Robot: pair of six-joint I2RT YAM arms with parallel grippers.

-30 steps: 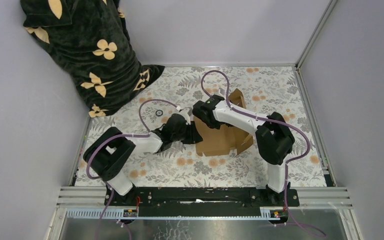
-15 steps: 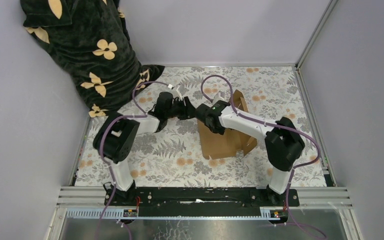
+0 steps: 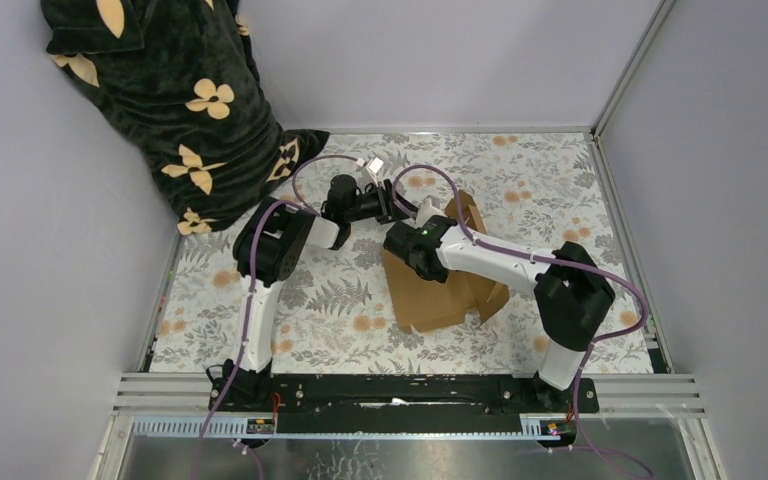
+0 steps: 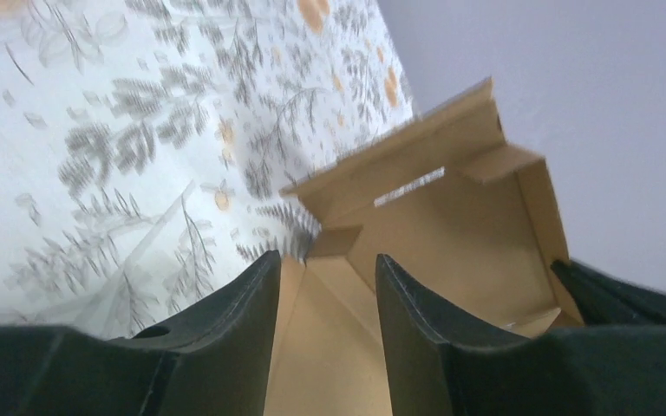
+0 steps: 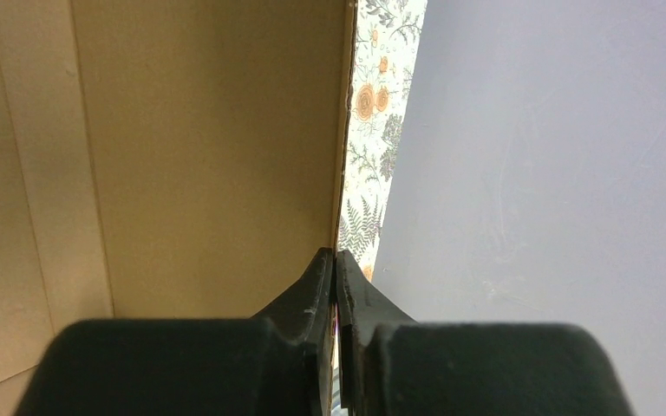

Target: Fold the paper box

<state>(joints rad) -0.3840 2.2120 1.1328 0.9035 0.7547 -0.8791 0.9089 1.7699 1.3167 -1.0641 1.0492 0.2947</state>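
**Right hand pinches a box panel, left hand spread**

The paper box (image 3: 445, 290) sits half-formed near the middle of the surface (image 3: 290, 330), a touch toward the right edge, with its flaps standing up. The right hand (image 5: 336, 260) is clamped on the thin edge of a cardboard panel. The left hand (image 4: 325, 264) hovers at the box's far-left corner, fingers parted, gripping nothing.

Quick count, folks!
One paper box (image 3: 430, 300), two grippers – left gripper (image 4: 325, 260), right gripper (image 5: 336, 257) – one dark flowered blanket (image 3: 160, 100), one leafy table mat (image 3: 340, 300).
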